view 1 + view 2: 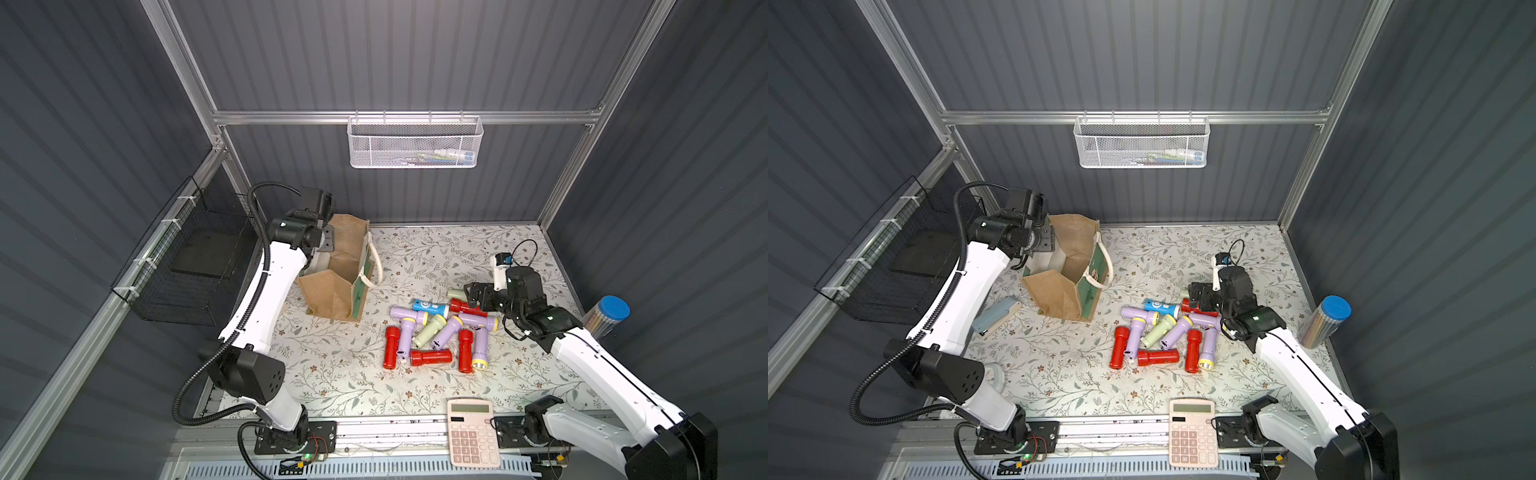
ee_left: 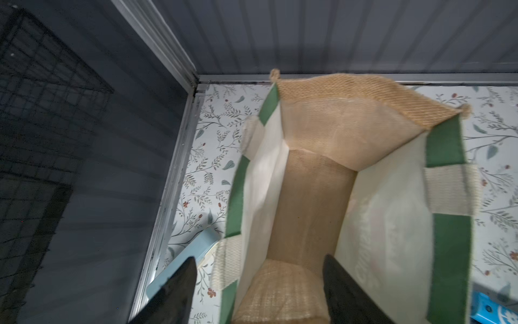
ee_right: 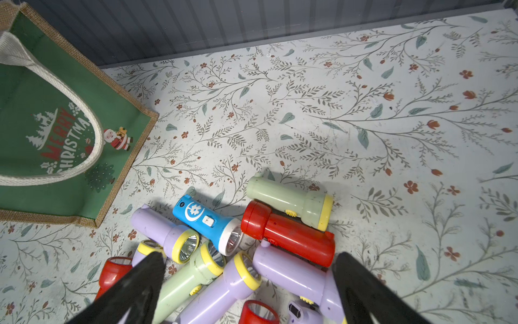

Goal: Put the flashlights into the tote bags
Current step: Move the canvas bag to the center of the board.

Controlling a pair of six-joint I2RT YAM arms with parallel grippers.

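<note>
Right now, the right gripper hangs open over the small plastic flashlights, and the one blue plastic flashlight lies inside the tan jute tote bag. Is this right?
No. The blue plastic flashlight lies on the floral table, outside the tan jute tote bag, as the right wrist view shows. The right gripper does hang open over the flashlights.

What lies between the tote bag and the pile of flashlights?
Nothing: only bare flowered table separates the tote bag from the nearest lilac flashlight, as the right wrist view shows.

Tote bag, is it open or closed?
Open. The tote bag has its mouth spread wide; the left wrist view shows its bare jute floor.
</note>
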